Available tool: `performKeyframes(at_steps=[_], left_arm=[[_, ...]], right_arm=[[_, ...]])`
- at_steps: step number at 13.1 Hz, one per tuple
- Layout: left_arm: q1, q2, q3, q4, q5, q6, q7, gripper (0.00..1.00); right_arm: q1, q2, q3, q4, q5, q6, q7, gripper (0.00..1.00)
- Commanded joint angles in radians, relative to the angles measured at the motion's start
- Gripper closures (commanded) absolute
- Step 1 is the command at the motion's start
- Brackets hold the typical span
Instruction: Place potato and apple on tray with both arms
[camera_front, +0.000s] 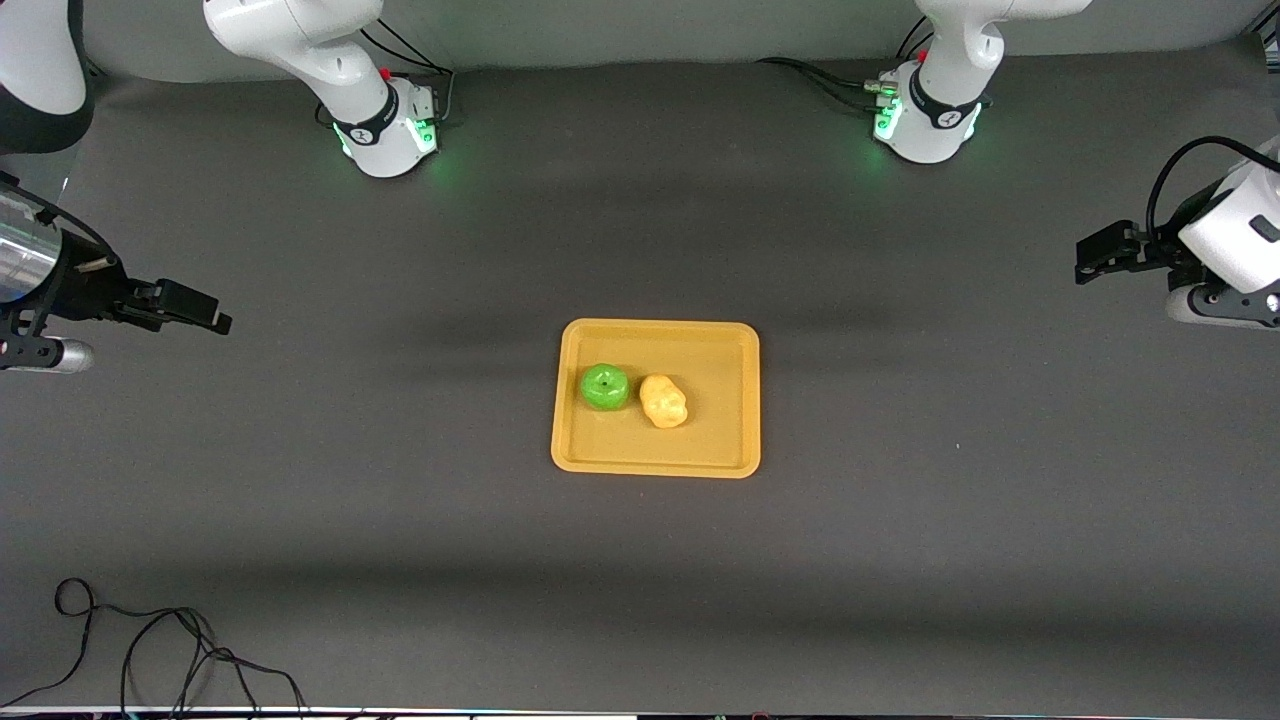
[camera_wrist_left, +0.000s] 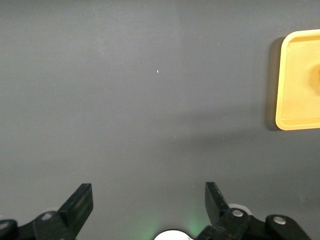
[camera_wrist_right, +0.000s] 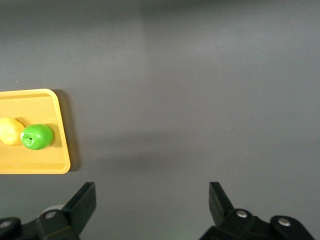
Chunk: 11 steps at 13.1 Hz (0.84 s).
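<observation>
Grey table (camera_front: 400, 520): apple (camera_front: 605, 386), potato (camera_front: 664, 401) on tray (camera_front: 735, 340).

1. Even, soft overhead light falls on the matte dark grey table cloth (camera_front: 400, 520); broad faint shadow bands cross it.
2. The flat orange-yellow plastic tray (camera_front: 735, 400) casts a thin dark shadow along its rim in both wrist views.
3. The glossy round green apple (camera_front: 605, 386) carries small highlights.
4. Green glow pools at both arm bases.
5. Focus is sharp throughout.
</observation>
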Motion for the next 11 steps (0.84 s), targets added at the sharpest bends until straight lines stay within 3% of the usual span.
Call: performKeyframes(at_steps=[1, 11], left_arm=[[-0.018, -0.02, 0.016, -0.022, 0.009, 0.009, 0.012, 0.0], [-0.015, -0.008, 0.016, -0.02, 0.002, 0.02, 0.012, 0.0]], right_arm=[[-0.124, -0.027, 0.169, -0.007, -0.091, -0.01, -0.016, 0.0], [-0.131, 0.008, 0.184, 0.03, -0.098, 0.004, -0.003, 0.0]])
